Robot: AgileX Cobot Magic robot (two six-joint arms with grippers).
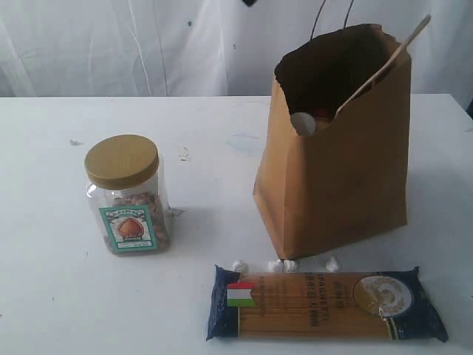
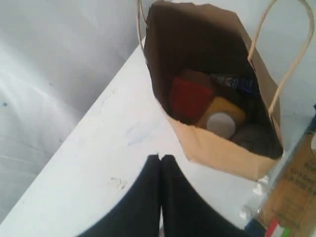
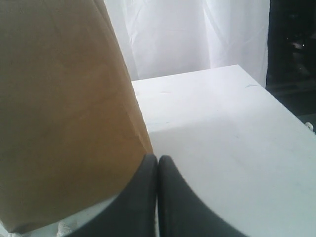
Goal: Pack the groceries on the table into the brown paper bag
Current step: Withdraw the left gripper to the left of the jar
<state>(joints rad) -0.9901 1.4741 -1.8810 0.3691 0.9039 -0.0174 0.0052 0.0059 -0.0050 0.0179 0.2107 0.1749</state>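
Ext view: jar (image 1: pixel 127 196) + spaghetti packet (image 1: pixel 325 305) on tabletop (image 1: pixel 59 296) beside brown paper bag (image 1: pixel 340 177). L wrist view sees best inside the bag: pouch (image 2: pixel 190 98), yellow bottle (image 2: pixel 222 118), can (image 2: pixel 254 139). L claw (image 2: pixel 160 158) & R claw (image 3: pixel 157 159) both clenched.

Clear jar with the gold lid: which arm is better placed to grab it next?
Likely left: the jar stands on the left side of the table; the right fingers sit beside the paper bag.

jar (image 1: pixel 122 194) left of bag (image 1: pixel 347 185) | spaghetti packet (image 1: pixel 325 303) before bag | bottle (image 2: pixel 220 121) in bag
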